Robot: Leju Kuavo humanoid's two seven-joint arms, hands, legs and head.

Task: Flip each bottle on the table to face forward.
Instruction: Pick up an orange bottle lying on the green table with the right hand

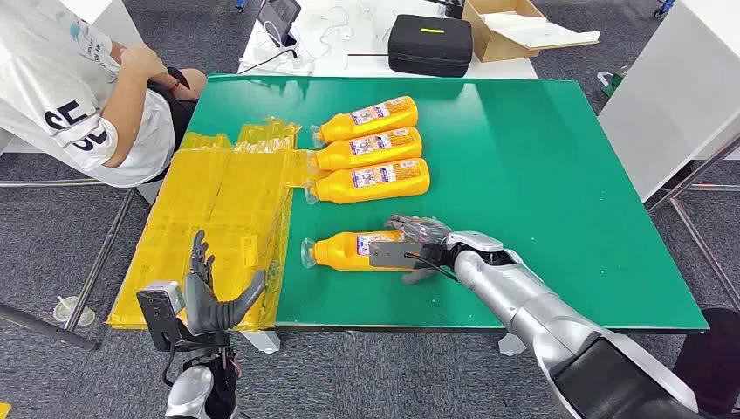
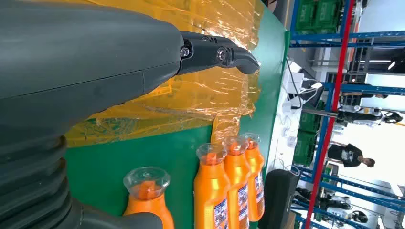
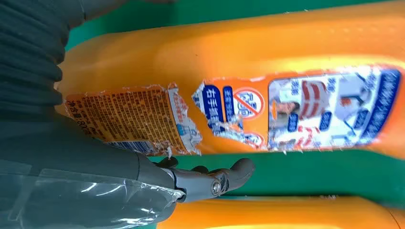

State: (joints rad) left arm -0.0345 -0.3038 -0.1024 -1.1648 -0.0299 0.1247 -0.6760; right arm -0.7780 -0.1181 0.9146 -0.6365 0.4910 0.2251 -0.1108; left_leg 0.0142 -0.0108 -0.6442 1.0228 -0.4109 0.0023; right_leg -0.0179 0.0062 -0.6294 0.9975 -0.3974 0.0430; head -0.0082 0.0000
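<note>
Four orange bottles lie on their sides on the green table (image 1: 567,175), caps to the left. Three of them (image 1: 375,148) lie side by side at the back, labels up. The fourth, the near bottle (image 1: 345,250), lies alone closer to the front edge. My right hand (image 1: 419,249) grips its base end, fingers over the far side and thumb on the near side. The right wrist view shows this bottle (image 3: 267,52) with a torn label, and a finger (image 3: 224,176) between it and the neighbouring bottle (image 3: 286,214). My left hand (image 1: 209,292) is held open, fingers spread, over the table's front left corner.
Crumpled yellow plastic film (image 1: 218,209) covers the table's left end. A person (image 1: 78,96) sits at the far left corner. Behind the table stand a black case (image 1: 429,44) and a cardboard box (image 1: 515,26). A white table (image 1: 672,96) stands at the right.
</note>
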